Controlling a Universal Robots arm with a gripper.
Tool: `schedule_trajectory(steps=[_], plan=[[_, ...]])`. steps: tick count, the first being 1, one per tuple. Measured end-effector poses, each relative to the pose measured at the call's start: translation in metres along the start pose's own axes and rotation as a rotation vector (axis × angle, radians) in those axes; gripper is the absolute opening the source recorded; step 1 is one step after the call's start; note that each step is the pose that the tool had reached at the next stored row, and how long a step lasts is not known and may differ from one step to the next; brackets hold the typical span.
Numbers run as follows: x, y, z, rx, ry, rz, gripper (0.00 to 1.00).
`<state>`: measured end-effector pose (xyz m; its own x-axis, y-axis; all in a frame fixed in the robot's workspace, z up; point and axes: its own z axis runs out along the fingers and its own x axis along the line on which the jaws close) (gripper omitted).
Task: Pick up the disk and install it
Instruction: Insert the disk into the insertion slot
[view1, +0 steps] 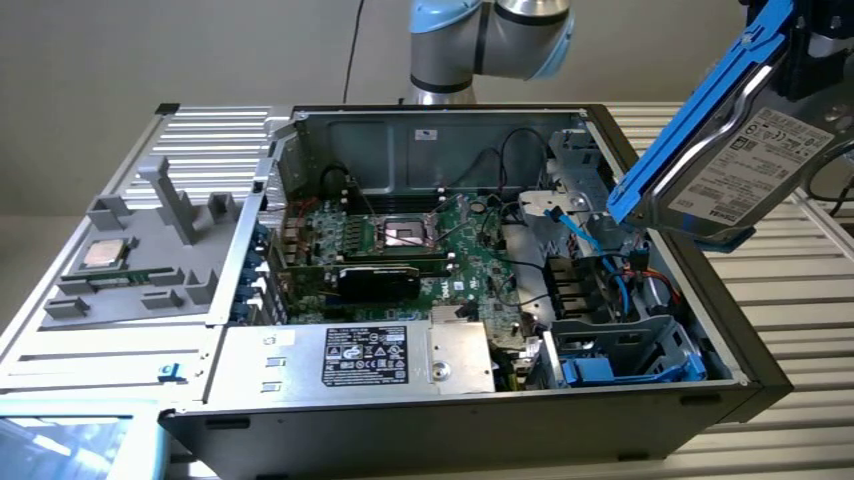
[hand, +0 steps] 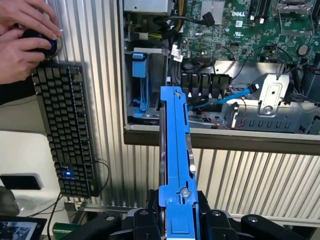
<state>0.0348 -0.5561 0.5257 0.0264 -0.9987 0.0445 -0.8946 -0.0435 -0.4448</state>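
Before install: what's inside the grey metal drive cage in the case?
In the grey metal drive cage, blue plastic pieces stand along its sides. Its floor is hidden by its own walls.

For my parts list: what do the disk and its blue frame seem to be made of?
The disk: probably metal, by its dull silver-grey body, with a white printed paper-like label. The blue frame: likely moulded plastic, by its even, slightly glossy colour and ribs.

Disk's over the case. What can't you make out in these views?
- Exterior view: gripper cut off by the top edge; print on the disk label too small to read.
- Wrist view: drive bay partly hidden behind the disk's blue frame.
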Motion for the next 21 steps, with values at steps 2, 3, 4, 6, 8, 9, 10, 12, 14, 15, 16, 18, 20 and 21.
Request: schedule_trajectory(steps=[2,3,4,6,8,9,10,12,14,15,16,18,20,21], plan=[[0.001,0.0045,-0.0010,0.0048,0.0005,0.000,0.38],[0.001,0.0072,-0.0017,0.0089,0.0005,0.000,0.38],[0.001,0.0095,-0.0021,0.0154,0.0007,0.000,0.38],[0.001,0.0135,-0.0031,0.0327,0.0015,0.001,0.38],[0.001,0.0173,-0.0038,0.0491,0.0022,0.001,0.38],[0.002,0.0193,-0.0040,0.0558,0.0025,0.002,0.38],[0.002,0.0212,-0.0041,0.0621,0.0029,0.002,0.38],[0.002,0.0248,-0.0043,0.0745,0.0033,0.002,0.38],[0.002,0.0283,-0.0040,0.0848,0.0038,0.002,0.38],[0.002,0.0301,-0.0038,0.0895,0.0041,0.002,0.38],[0.002,0.0319,-0.0035,0.0940,0.0042,0.003,0.38],[0.002,0.0352,-0.0029,0.1040,0.0047,0.003,0.38],[0.002,0.0379,-0.0019,0.1147,0.0055,0.004,0.38],[0.002,0.0389,-0.0014,0.1197,0.0061,0.005,0.38]])
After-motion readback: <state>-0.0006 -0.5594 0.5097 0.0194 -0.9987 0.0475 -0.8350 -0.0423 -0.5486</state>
